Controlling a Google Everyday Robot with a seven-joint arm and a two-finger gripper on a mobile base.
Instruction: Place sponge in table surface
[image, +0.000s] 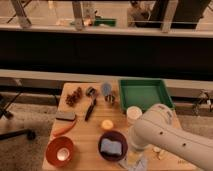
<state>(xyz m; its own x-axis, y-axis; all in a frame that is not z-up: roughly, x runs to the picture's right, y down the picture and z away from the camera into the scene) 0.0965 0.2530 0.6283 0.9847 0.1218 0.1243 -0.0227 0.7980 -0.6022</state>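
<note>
Where the dark maroon bowl (112, 146) stands near the front edge of the table surface (89, 134), it contains the sponge (111, 147), a blue-grey pad lying flat in the bowl and not on the wood. To its left, at the front-left corner, an orange bowl (60, 150) contains a small pale item that cannot be identified. The green tray (145, 94) occupies the rear-right corner; the visible part of its floor shows plain green. A white cup (133, 114) stands just in front of the tray, its lower side covered by the white arm (165, 137); its contents cannot be seen. The arm enters from the lower right and ends just right of the maroon bowl. The gripper is hidden under that arm end, so whether its jaws are apart or together cannot be told; nothing visible grips the sponge. A small yellow object (106, 124) sits just behind the maroon bowl. A black utensil (90, 109) lies mid-table. A dark block (65, 116) and an orange strip (64, 130) lie along the left edge. A brown cluster (74, 96), a grey-blue round item (106, 89) and a metal cup (110, 99) line the rear. A pale crumpled item (136, 162) lies at the front edge below the arm. Bare wood shows between the two bowls and between the utensil and the orange strip.
</note>
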